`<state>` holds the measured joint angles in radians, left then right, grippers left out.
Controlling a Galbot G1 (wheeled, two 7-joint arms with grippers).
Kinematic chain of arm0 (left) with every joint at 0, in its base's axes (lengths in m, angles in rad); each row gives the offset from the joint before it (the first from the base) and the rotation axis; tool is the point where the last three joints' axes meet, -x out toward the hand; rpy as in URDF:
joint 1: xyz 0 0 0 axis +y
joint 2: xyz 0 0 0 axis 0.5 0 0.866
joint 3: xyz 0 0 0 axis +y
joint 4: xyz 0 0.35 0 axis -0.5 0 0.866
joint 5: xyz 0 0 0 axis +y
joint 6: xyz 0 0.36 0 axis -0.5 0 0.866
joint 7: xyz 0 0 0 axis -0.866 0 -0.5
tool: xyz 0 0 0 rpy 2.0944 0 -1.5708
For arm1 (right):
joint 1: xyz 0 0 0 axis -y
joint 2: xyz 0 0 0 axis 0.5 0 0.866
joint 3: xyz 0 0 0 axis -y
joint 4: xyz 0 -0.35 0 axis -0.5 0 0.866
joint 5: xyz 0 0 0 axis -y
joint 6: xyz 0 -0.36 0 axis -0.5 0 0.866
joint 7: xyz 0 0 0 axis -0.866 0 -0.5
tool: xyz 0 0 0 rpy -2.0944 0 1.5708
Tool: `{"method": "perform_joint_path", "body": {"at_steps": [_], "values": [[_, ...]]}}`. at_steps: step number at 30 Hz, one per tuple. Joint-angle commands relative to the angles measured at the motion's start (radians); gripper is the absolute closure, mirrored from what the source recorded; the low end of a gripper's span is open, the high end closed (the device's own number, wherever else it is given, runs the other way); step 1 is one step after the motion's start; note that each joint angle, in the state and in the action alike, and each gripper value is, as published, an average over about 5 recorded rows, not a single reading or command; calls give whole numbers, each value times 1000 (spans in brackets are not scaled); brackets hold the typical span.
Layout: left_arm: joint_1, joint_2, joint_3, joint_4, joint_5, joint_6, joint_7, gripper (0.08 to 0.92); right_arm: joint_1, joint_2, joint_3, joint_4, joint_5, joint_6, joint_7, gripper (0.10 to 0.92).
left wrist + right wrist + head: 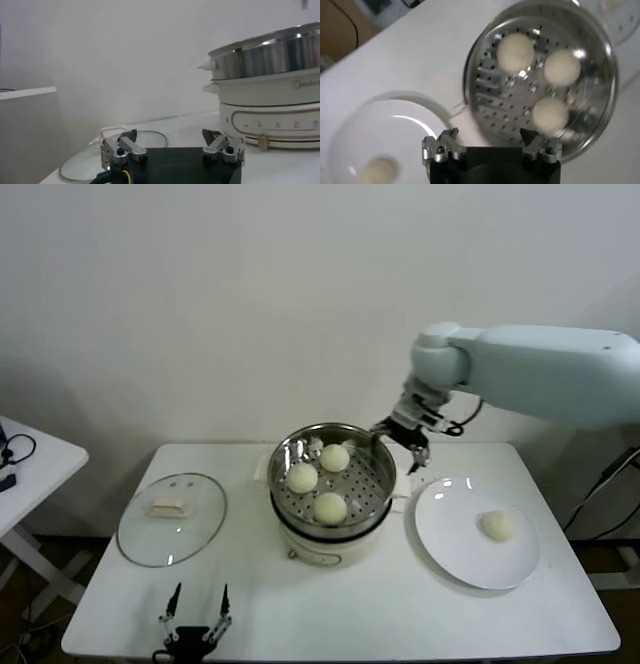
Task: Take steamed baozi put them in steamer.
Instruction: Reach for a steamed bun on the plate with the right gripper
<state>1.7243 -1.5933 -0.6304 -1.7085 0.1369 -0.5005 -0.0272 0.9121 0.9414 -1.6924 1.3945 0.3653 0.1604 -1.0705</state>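
Three steamed baozi (318, 480) lie in the steamer (379, 483) at mid-worktop (400, 604); a fourth baozi (498, 525) rests on the white plate (450, 534). Right tool (406, 446), open and empty, hovers over the steamer's far right rim. Left tool (196, 616), open, idles near the front edge beside the glass lid (172, 517).
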Motion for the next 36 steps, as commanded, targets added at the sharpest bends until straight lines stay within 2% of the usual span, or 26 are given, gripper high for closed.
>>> {"method": "perform_joint_path", "body": {"at_steps": [1, 7, 11, 20, 36], "values": [[0, -2, 1, 1, 0, 0, 0, 177, -67, -309, -95, -95, 46, -151, -33, 203], [3, -9, 2, 0, -2, -6, -6, 177, -312, -387, 77, -179, -142, -155, -2, 203], [4, -12, 1, 6, -6, -12, -8, 177, -455, -409, 204, -220, -210, -155, 11, 203], [7, -19, 2, 4, -1, -13, -8, 177, -681, -384, 425, -326, -287, -147, 29, 203], [28, -20, 2, 1, 17, -15, -10, 177, -789, -237, 575, -521, -360, -76, 47, 203]]}}
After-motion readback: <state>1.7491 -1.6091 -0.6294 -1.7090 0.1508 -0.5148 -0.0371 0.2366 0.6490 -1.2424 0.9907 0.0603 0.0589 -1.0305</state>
